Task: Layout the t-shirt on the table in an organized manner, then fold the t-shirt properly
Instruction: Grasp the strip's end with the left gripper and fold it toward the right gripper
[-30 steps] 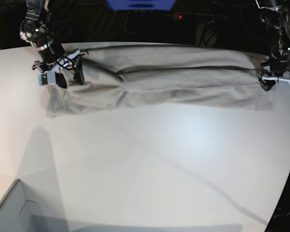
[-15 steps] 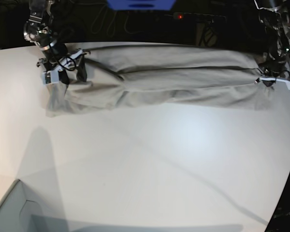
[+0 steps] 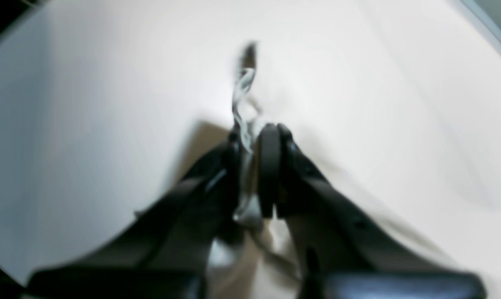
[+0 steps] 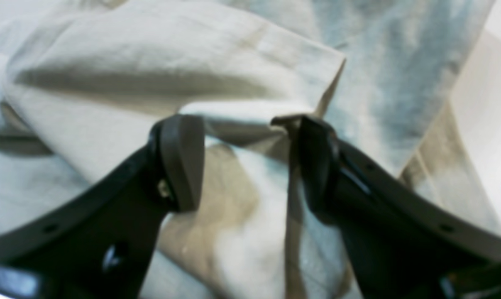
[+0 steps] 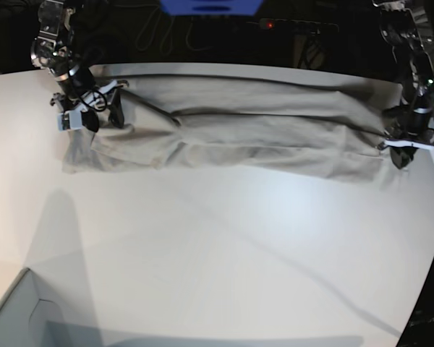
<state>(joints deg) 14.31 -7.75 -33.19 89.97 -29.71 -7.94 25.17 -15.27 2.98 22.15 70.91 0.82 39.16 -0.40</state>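
Note:
The beige-grey t-shirt [image 5: 231,134] lies stretched in a long wrinkled band across the far side of the white table [image 5: 224,253]. At its right end in the base view, my left gripper [image 5: 406,153] is shut on the shirt's edge; the blurred left wrist view shows the left gripper [image 3: 254,141] pinching a thin fold of cloth. At the shirt's left end my right gripper [image 5: 94,116] stands open. In the right wrist view the right gripper [image 4: 248,160] straddles a raised fold of the t-shirt [image 4: 217,70], its fingers [image 4: 182,162] wide apart.
A pale grey box corner [image 5: 14,318] sits at the near left. Behind the table are a blue object [image 5: 210,7] and dark cables. The table's curved edge runs down the right side, close to my left arm [image 5: 412,65].
My left gripper has shut on the shirt's right edge and pulled it toward the near side. The right gripper moved down, staying open.

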